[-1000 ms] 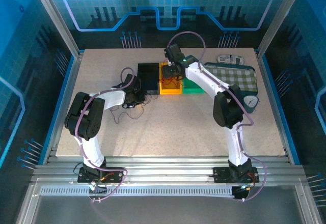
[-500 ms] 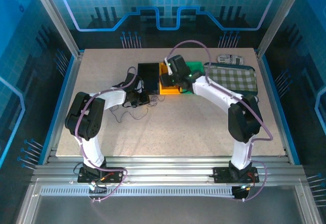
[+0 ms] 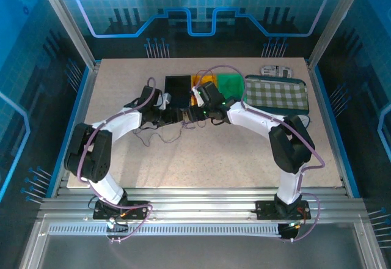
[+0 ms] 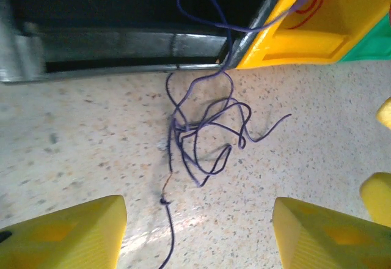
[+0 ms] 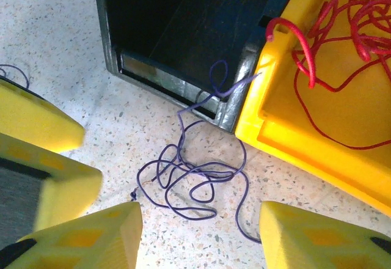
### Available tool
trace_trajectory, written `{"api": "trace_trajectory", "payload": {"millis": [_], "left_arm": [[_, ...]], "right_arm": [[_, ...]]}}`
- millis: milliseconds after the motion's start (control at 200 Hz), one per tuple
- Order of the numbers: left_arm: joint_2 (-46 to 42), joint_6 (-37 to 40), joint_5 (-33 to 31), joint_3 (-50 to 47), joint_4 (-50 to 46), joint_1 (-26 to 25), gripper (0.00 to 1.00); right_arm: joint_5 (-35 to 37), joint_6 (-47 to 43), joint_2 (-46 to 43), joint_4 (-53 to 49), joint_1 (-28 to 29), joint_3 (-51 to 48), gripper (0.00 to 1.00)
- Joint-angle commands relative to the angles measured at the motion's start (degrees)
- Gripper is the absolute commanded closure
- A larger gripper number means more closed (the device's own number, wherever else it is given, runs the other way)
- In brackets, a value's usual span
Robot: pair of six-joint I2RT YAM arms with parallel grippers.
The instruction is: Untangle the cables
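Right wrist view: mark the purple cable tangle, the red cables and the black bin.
purple cable tangle (image 5: pixel 194 180): right wrist view, middle of the loose loops.
red cables (image 5: pixel 357 9): right wrist view, centre of the bunch.
black bin (image 5: pixel 165 78): right wrist view, its near front wall.

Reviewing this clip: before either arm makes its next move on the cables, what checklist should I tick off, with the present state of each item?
1. The left end effector open and empty: ok.
2. The right end effector open and empty: ok.
3. The purple cable tangle lying on the table under both: ok.
4. Tangle clear of the bins: not ok; a loop rises over the front rim of the black bin.
5. The red cables inside the yellow bin: ok, though one strand arches over its rim.
6. Purple end free of the red cables: cannot tell.
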Motion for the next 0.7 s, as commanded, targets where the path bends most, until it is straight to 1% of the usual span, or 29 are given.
{"api": "trace_trajectory", "payload": {"millis": [0, 125, 185, 290, 355, 465, 616, 656, 696], "left_arm": [[-3.62, 1.85, -6.62, -2.23, -5.75, 0.07, 0.38], [-6.18, 0.33, -16.65, -4.39, -13.01, -0.20, 0.38], [-7.57, -2.52, -20.80, -5.95, -15.40, -0.20, 0.39], [-9.34, -6.89, -25.01, -7.75, -18.46, -0.20, 0.37], [-10.24, -7.72, -27.44, -8.31, -19.82, -0.20, 0.36], [-10.10, -7.38, -27.76, -9.57, -17.96, 0.13, 0.35], [-4.54, -7.23, -27.36, -8.00, -16.68, 0.81, 0.37], [-2.86, -7.02, -27.41, -7.37, -16.50, 1.06, 0.40], [-1.36, -6.52, -27.34, -6.66, -16.04, 1.27, 0.46]], "right_arm": [[-2.48, 0.34, 1.95, -0.75, -0.09, 1.08, 0.47], [-4.60, 0.28, 4.21, -2.02, -0.01, 2.83, 0.48], [-5.60, -0.52, 5.47, -2.97, 0.18, 4.36, 0.47], [-6.08, -1.09, 7.72, -4.87, 0.19, 6.77, 0.47], [-6.73, -1.34, 8.24, -4.91, 0.17, 7.28, 0.47], [-6.95, -1.69, 8.46, -4.96, 0.10, 7.39, 0.47], [-7.01, -2.40, 8.56, -5.48, 0.10, 7.50, 0.48], [-6.77, -2.46, 8.40, -5.52, 0.10, 7.29, 0.48], [-6.59, -2.49, 8.25, -5.52, 0.01, 7.00, 0.48]]}}
